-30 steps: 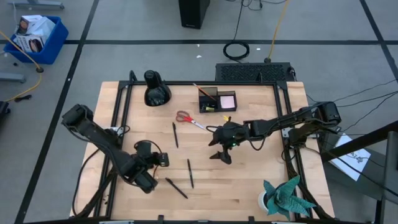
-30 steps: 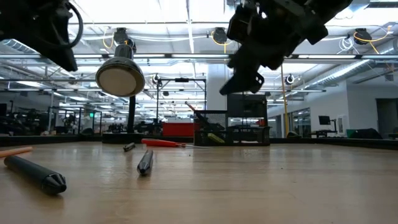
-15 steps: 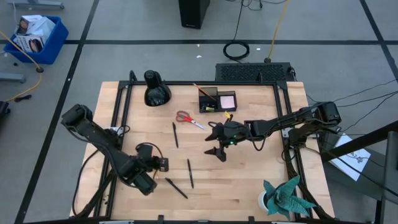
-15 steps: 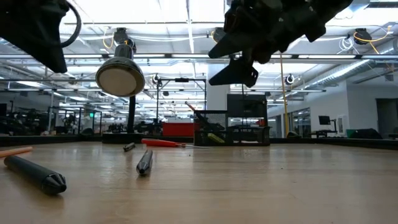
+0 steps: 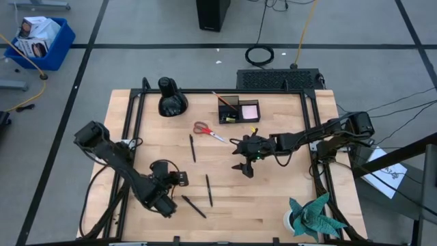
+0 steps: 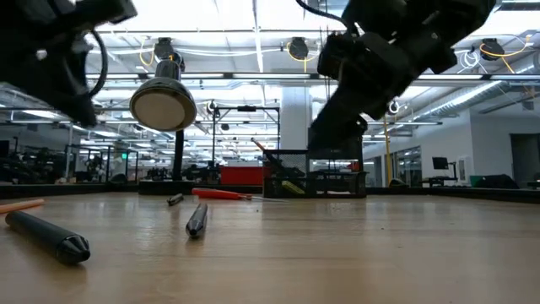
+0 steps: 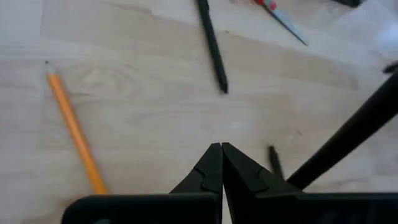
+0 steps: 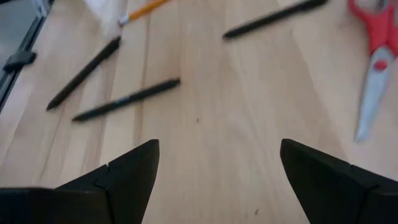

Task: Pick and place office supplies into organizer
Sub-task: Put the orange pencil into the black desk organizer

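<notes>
The red-handled scissors (image 5: 207, 131) lie flat just left of the black organizer (image 5: 238, 109), which stands near the far edge. A pink sticky-note pad (image 5: 250, 110) lies in its tray. Three black pens (image 5: 192, 147) (image 5: 209, 190) (image 5: 194, 206) lie on the wood. The orange pencil (image 7: 74, 130) shows in the left wrist view. My right gripper (image 5: 244, 168) hangs open over bare wood at mid-table, right of the pens (image 8: 127, 99) and near the scissors (image 8: 373, 62). My left gripper (image 5: 160, 199) is shut (image 7: 221, 155) above the table's near left part, beside the nearest pen.
A rounded black bulbous object (image 5: 172, 99) stands at the far left, and it looms large in the low view (image 6: 163, 101). A teal paper plant (image 5: 314, 215) stands at the near right corner. A small yellow bit (image 5: 250, 128) shows on my right gripper. Bare wood stretches between the two grippers.
My right gripper has swung a little toward the table's left and back again, tipping as it went, and now hangs lower over the wood; its fingers stay open. My left gripper has shifted slightly toward the near edge. No object has moved.
</notes>
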Controlling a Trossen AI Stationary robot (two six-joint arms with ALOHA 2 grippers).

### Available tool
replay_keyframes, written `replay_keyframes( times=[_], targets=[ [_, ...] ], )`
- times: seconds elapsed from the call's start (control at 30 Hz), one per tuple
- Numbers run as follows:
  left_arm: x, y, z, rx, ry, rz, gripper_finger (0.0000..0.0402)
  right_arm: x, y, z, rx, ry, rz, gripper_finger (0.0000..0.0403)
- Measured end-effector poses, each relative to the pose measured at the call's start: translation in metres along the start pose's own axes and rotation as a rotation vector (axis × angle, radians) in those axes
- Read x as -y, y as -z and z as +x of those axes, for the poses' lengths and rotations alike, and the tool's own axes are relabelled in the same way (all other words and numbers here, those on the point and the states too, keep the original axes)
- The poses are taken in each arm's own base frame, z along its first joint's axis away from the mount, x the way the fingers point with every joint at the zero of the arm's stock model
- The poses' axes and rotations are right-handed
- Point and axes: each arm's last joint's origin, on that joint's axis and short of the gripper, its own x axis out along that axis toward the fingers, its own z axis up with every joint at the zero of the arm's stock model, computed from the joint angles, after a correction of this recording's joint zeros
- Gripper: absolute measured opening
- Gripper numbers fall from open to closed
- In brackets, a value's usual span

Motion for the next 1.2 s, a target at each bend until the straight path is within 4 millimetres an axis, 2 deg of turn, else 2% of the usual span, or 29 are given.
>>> replay_keyframes(
  times=[0.2, 0.27, 0.5, 0.57, 0.7, 0.8, 1.0, 1.07, 1.2],
  targets=[
    [-0.009, 0.014, 0.016, 0.043, -0.102, 0.03, 0.0012, 0.006, 0.022, 0.001, -0.065, 0.011, 0.08, 0.0325],
    [-0.004, 0.012, 0.018, 0.034, -0.085, -0.01, 0.0013, 0.007, 0.027, 0.001, -0.075, 0.018, 0.086, 0.0325],
    [0.014, -0.006, 0.014, 0.145, 0.132, -0.054, 0.0004, 0.014, 0.047, 0.0, -0.096, 0.027, 0.091, 0.0325],
    [0.017, -0.012, 0.012, 0.152, 0.139, -0.036, 0.001, 0.016, 0.052, -0.001, -0.101, 0.029, 0.108, 0.0325],
    [0.021, -0.022, 0.012, 0.155, 0.127, -0.033, 0.0018, 0.018, 0.063, -0.002, -0.073, 0.025, 0.319, 0.0325],
    [0.024, -0.027, 0.014, 0.161, 0.122, -0.07, 0.0014, 0.02, 0.071, -0.004, -0.051, 0.018, 0.405, 0.0325],
    [0.037, -0.038, 0.026, 0.164, 0.129, -0.209, 0.0003, 0.023, 0.083, -0.007, -0.037, 0.011, 0.421, 0.0325],
    [0.046, -0.039, 0.031, 0.131, 0.148, -0.294, 0.0007, 0.024, 0.087, -0.008, -0.034, 0.01, 0.42, 0.0325],
    [0.058, -0.047, 0.041, 0.11, 0.169, -0.334, 0.0024, 0.025, 0.093, -0.01, -0.008, -0.004, 0.418, 0.0325]
  ],
)
